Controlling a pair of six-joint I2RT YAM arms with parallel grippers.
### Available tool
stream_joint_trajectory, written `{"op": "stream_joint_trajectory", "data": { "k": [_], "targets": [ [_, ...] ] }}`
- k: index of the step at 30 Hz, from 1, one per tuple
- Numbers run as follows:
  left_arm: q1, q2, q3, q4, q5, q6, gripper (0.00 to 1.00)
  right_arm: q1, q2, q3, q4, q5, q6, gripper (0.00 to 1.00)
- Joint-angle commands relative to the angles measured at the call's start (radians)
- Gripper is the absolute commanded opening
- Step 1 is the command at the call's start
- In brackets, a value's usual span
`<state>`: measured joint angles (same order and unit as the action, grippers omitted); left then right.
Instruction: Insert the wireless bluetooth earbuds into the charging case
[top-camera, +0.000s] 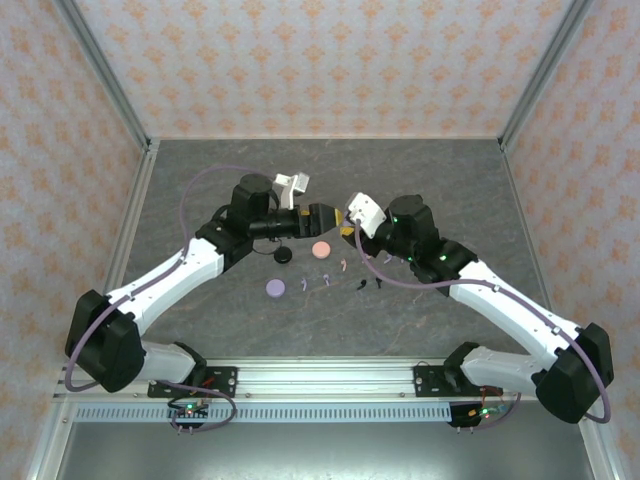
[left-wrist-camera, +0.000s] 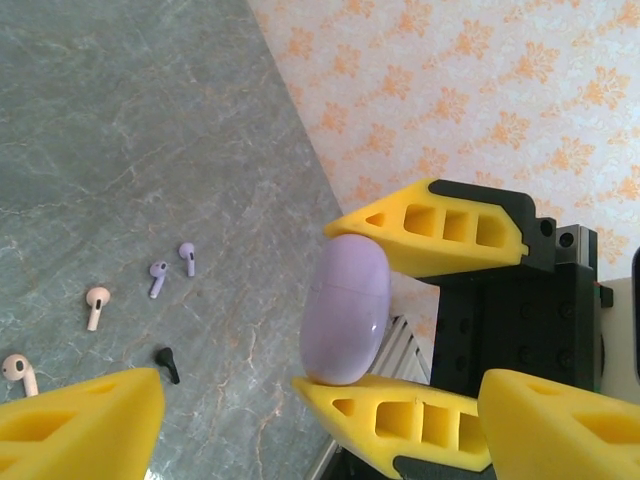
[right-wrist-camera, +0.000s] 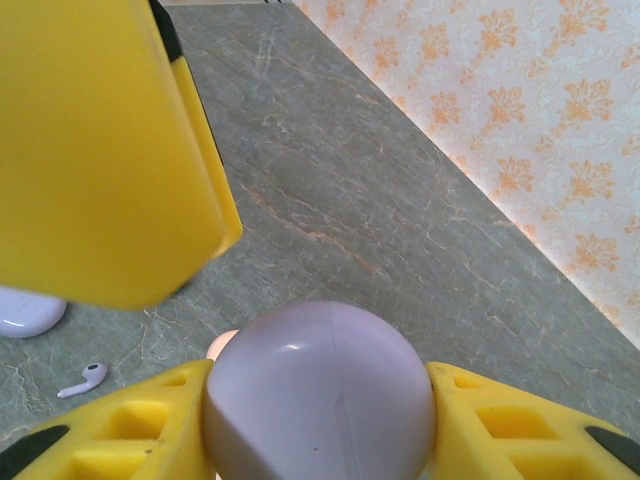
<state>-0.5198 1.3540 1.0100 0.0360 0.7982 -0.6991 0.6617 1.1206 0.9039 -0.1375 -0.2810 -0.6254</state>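
partly cropped lavender case

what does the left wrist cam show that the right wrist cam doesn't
Left wrist: pink earbuds and a black earbud lying on the table.
Right wrist: a loose case, lavender, lying on the table at the left edge.
Both: the held case, lavender, clamped in the right gripper, a lavender earbud on the table, and the orange-patterned wall.

Top camera looks down; 2 wrist cameras closely share the lavender case.
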Motion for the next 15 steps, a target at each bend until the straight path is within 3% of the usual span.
{"op": "stream_joint_trajectory", "data": {
  "k": [1, 15],
  "targets": [
    [-0.016, 0.016, 0.045, 0.049, 0.045, 0.007, 0.78, 0.007, -0.029, 0.003, 0.014, -0.016, -0.011, 0.47],
    [-0.052, 0.062, 0.085, 0.037, 0.100, 0.042, 0.62, 0.007, -0.027, 0.003, 0.019, -0.044, -0.002, 0.48]
  ]
}}
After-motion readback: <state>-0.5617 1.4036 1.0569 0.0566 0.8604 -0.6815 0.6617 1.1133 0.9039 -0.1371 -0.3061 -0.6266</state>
